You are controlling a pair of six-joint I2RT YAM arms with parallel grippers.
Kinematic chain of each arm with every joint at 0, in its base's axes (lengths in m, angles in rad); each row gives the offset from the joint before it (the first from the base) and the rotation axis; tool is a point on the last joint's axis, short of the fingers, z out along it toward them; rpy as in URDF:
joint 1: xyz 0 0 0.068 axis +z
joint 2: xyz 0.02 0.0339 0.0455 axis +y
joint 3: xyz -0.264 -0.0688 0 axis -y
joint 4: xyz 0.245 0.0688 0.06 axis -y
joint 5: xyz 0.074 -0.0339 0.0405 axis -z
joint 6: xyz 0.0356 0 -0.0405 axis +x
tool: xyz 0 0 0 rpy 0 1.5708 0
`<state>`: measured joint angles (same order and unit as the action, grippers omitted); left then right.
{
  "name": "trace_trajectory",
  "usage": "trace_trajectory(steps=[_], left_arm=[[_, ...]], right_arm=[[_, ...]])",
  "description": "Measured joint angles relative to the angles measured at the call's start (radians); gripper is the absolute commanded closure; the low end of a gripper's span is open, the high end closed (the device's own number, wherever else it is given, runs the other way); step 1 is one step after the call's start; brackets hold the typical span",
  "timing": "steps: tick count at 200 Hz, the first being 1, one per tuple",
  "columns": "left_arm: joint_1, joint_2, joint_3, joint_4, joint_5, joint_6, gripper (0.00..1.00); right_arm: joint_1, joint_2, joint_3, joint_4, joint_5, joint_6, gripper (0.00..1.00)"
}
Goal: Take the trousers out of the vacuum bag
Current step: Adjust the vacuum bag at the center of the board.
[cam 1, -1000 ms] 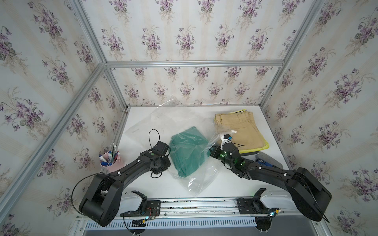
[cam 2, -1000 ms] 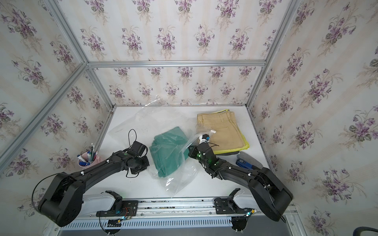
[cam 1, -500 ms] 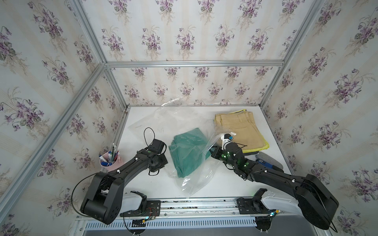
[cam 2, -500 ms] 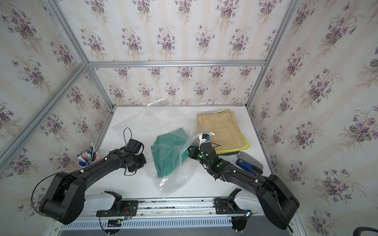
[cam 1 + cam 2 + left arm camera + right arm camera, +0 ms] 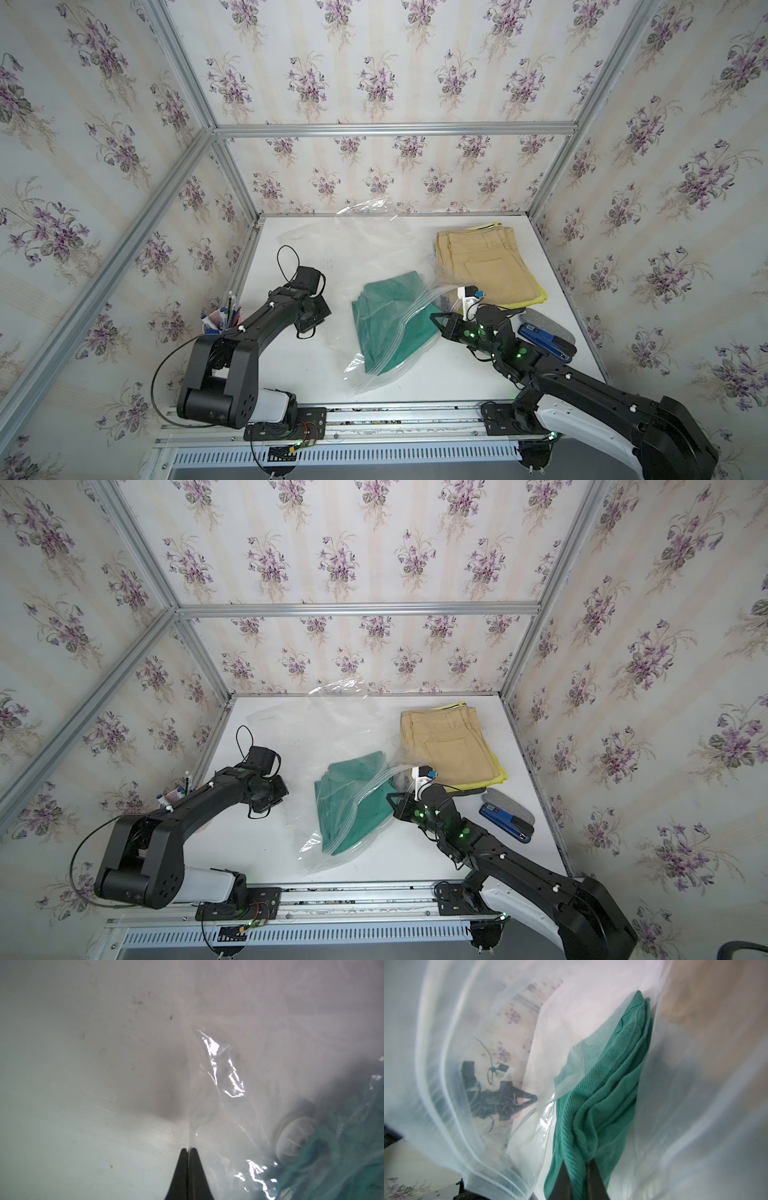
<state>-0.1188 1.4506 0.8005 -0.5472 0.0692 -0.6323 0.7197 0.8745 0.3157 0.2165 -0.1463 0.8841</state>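
Status: teal trousers (image 5: 386,316) are the only pair we see in the vacuum bag (image 5: 361,249). They lie at its mouth, partly under the zip strip (image 5: 409,309), not yet clear of the film.

Already out: tan trousers (image 5: 486,266) on top of a yellow-green pair (image 5: 540,296), far-right corner of the worktop (image 5: 436,374). We can't count what lies under them.

L pincer (image 5: 188,1149): jaws closed tight, thin film of the bag's side edge nipped between them. We judge it anchors the bag.

R pincer (image 5: 578,1162): reached in through the mouth, jaws closed on a bunched fold of the teal cloth.

Left to do: draw teal out, set it down.

Room: bare worktop at the front, betw. the arms. R side is tight, w/ a blue tool (image 5: 544,336) just beside the R arm and the side wall near. The bag's far end curls up at the back wall. Loose film may drag along w/ the cloth.
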Motion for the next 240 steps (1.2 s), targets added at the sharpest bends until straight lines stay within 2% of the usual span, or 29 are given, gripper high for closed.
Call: trace_trajectory(steps=[50,97,206,240], left_arm=[[0.072,0.14,0.159,-0.006,-0.003,0.063,1.0],[0.122,0.241,0.29,-0.026,-0.002,0.101,1.0],[0.189,0.594,0.9,-0.212,0.025,0.178,1.0],[0.228,0.631,1.005,-0.272,0.025,0.178,1.0]], right_arm=[[0.0,-0.154,-0.005,-0.11,-0.027,0.0,1.0],[0.0,-0.195,-0.001,-0.188,-0.037,-0.001,1.0],[0.0,-0.259,-0.004,-0.31,-0.044,-0.043,1.0],[0.0,-0.274,-0.004,-0.325,-0.037,-0.047,1.0]])
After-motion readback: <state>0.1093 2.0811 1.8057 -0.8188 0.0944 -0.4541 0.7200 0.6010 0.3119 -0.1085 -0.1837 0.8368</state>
